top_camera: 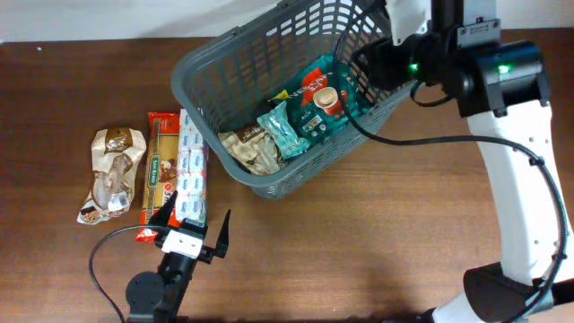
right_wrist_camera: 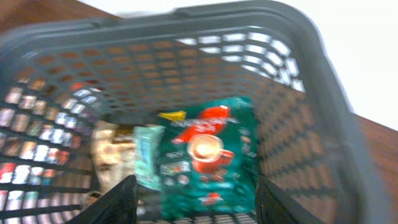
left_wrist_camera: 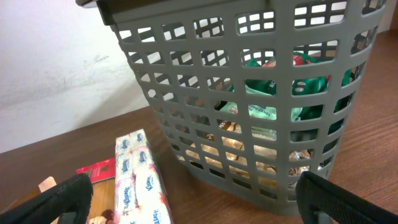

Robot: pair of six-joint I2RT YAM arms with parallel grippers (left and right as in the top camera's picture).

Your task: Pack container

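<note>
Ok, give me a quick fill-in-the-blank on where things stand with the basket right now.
1. The green coffee packet lies ___ the basket.
2. Left of the basket, ___ packets lie on the table.
3. The left gripper, near the tissue pack, has its jaws ___.
Missing words: inside; three; open.

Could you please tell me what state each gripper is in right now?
Left gripper: open, holding nothing.
Right gripper: open, holding nothing, above the basket.
</note>
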